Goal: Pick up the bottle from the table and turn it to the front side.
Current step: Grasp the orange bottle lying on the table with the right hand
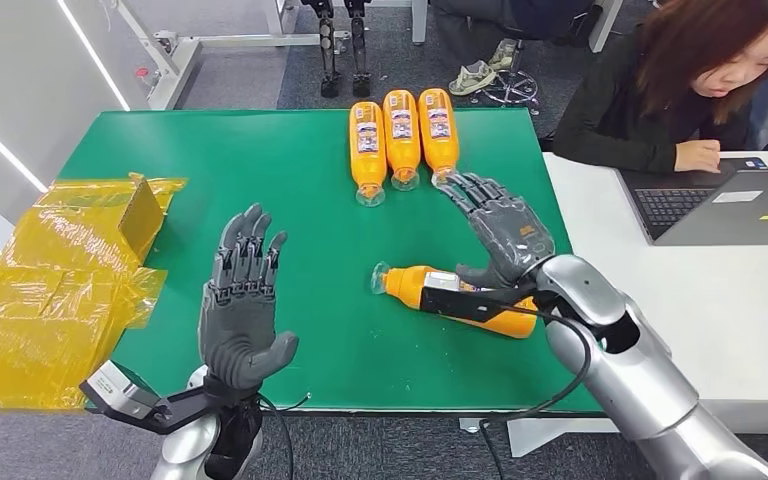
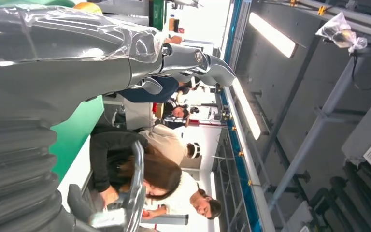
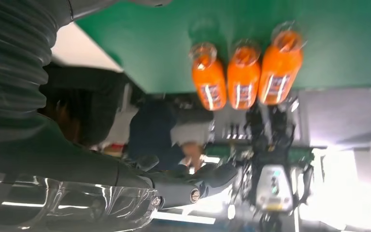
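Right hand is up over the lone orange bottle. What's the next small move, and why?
Probably lower the right hand onto the lone orange bottle and close around its body: the hand is open above it, holding nothing, and the bottle lies on its side on the green table.

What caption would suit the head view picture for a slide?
Robot's open right hand hovers above a lying orange bottle on the green table; three more bottles lie in a row.

table: green-topped [image 1: 310,200], with a white table [image 1: 600,240] touching its right edge
far side: three orange bottles [image 1: 401,135] lying side by side, caps toward the near edge
near right: one orange bottle [image 1: 415,286] on its side, cap pointing left
left edge: yellow plastic bags [image 1: 50,290] with a cardboard box [image 1: 140,215]
white table: open laptop [image 1: 720,205]
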Motion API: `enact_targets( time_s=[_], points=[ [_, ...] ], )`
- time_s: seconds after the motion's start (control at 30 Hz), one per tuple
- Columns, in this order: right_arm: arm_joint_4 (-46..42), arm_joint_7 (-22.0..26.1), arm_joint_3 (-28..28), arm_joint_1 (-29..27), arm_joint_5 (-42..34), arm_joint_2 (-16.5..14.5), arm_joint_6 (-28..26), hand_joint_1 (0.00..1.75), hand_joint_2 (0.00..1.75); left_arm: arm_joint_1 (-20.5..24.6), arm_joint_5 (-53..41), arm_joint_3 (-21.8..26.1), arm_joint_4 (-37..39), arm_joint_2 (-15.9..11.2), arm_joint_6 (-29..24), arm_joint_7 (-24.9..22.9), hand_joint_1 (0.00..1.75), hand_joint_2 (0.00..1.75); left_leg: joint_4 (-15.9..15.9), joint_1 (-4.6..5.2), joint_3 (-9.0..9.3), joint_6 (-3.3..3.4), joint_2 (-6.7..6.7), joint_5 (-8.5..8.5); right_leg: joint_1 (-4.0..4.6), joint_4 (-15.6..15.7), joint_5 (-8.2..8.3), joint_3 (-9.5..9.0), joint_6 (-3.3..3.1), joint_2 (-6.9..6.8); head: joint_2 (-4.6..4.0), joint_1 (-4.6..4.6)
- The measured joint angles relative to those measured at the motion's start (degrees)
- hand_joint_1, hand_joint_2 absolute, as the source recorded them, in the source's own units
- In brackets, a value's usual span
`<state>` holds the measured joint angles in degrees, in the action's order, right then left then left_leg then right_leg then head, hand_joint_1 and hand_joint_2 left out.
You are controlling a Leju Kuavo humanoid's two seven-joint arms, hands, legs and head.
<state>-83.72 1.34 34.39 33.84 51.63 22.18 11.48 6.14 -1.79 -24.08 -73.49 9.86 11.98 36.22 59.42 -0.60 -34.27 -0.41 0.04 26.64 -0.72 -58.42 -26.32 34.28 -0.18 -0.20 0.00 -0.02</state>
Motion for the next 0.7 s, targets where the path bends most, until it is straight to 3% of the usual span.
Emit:
enact_targets(
  time_s=[0.17,0.4,0.7],
  points=[
    [5.5,-0.1,2.7,7.6,-10.3,0.9,7.2,0.00,1.75,0.0,-0.3,0.0,0.3,0.0,0.5,0.0,0.00,1.75,0.0,0.01,-0.01,0.00,-0.01,0.00,-0.01,0.0,0.00,0.01,0.00,0.00,0.00,0.00],
    [13.2,-3.9,8.3,18.5,-18.7,1.6,16.2,0.00,1.75,0.1,-0.2,0.0,0.4,0.0,1.0,-0.9,0.00,1.75,0.0,0.00,-0.01,0.00,-0.01,0.00,0.00,0.0,0.00,0.03,0.00,0.00,0.00,-0.01],
    [20.6,-6.7,14.4,22.1,-29.2,1.8,20.5,0.00,1.75,0.7,0.3,0.0,0.4,0.5,1.2,-2.7,0.00,1.75,0.0,0.00,-0.01,0.00,-0.03,0.00,0.01,0.0,0.00,0.03,0.00,-0.01,0.00,-0.01]
  ],
)
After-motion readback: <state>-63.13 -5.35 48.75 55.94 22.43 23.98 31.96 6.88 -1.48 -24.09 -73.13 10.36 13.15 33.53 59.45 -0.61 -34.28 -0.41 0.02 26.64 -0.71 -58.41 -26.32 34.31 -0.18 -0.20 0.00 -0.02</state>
